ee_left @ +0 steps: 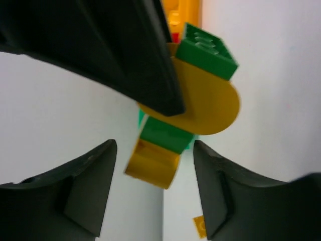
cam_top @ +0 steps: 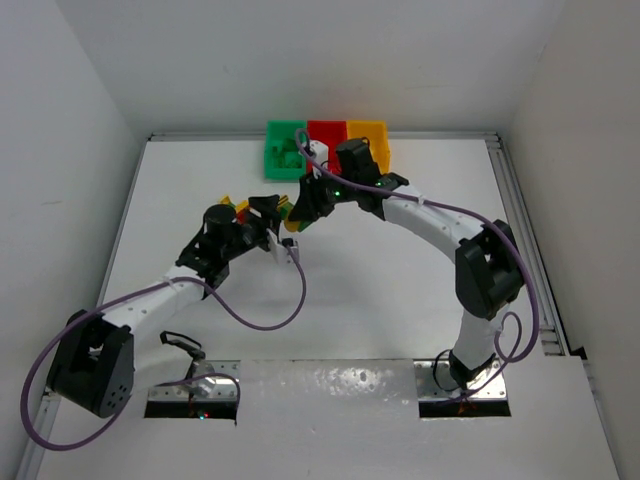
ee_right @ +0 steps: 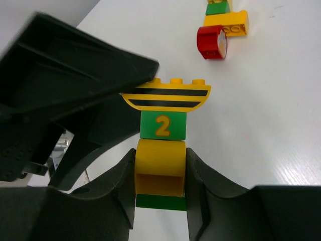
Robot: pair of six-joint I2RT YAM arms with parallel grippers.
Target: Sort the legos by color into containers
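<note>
My right gripper (ee_right: 160, 155) is shut on the yellow round brick (ee_right: 160, 168) of a stack of legos held above the table. The stack runs from a dark green plate (ee_right: 160, 202), through that yellow brick and a green "2" brick (ee_right: 162, 125), to a yellow striped half-round piece (ee_right: 166, 96). In the left wrist view the same stack (ee_left: 165, 135) hangs just ahead of my left gripper (ee_left: 154, 144), whose jaws stand open and apart from it. From above, both grippers meet mid-table around the stack (cam_top: 291, 218). The green (cam_top: 283, 127), red (cam_top: 325, 125) and yellow (cam_top: 366, 127) containers stand at the back.
Loose legos lie to the left of the grippers (cam_top: 233, 205): a red round one (ee_right: 212, 42), a yellow brick (ee_right: 228, 24) and a green one (ee_right: 218, 7). White walls close in the table on three sides, and a metal rail (cam_top: 515, 220) runs along the right.
</note>
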